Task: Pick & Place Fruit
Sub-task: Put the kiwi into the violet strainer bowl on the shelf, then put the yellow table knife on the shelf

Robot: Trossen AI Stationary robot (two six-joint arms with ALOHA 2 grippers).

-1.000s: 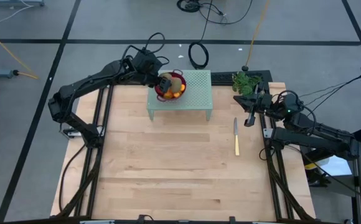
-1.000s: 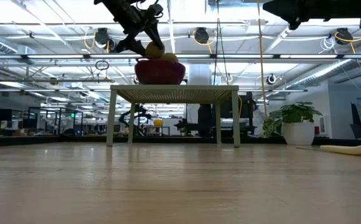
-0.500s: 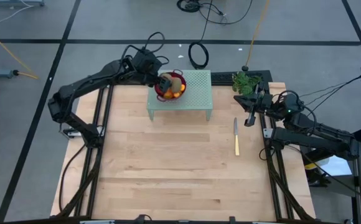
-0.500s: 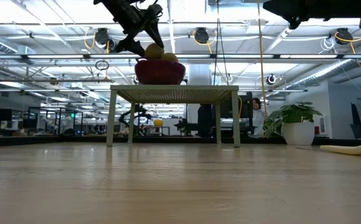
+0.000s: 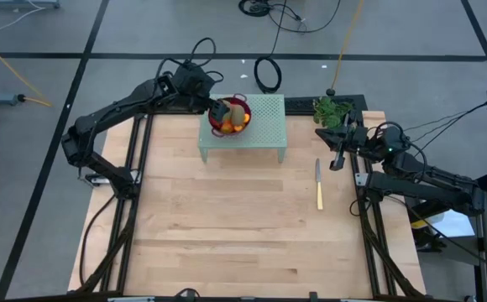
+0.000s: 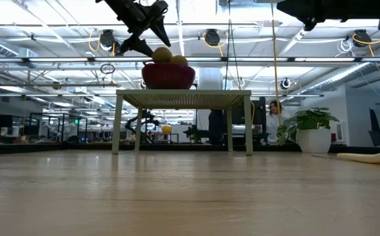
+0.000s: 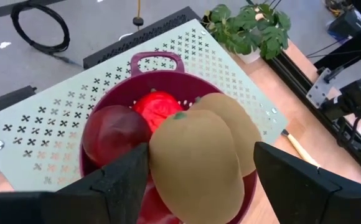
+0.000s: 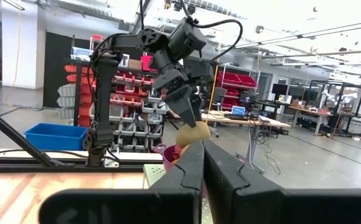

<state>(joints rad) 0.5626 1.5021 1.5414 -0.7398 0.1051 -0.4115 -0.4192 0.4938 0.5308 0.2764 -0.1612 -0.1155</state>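
Note:
The purple mesh bowl (image 5: 229, 118) sits on a pale green perforated stand (image 5: 264, 126) at the table's far side. It holds the fruit: two brown-green ovals (image 7: 196, 165) (image 7: 239, 124), a dark red ball (image 7: 115, 134) and a bright red piece (image 7: 159, 107). My left gripper (image 7: 202, 148) hangs open just above the bowl (image 6: 168, 75), pointing down, one finger on each side of the nearer oval. My right gripper (image 5: 337, 161) waits shut at the table's right edge, beside the plant. My left gripper's fingers stand on either side of the nearer brown-green oval (image 7: 168, 155), coming from above. The oval lies on the other fruit in the bowl. Whether either finger touches it, I cannot tell.
A yellow-handled knife (image 5: 318, 185) lies on the table right of the stand. A small potted plant (image 5: 332, 110) stands at the far right corner. The wooden table in front of the stand is bare. A person shows in the room beyond (image 6: 272, 115).
My left gripper has risen a little above the bowl and drawn slightly toward the table's far left. The fruit has stayed in the bowl. A person has walked across the room behind.

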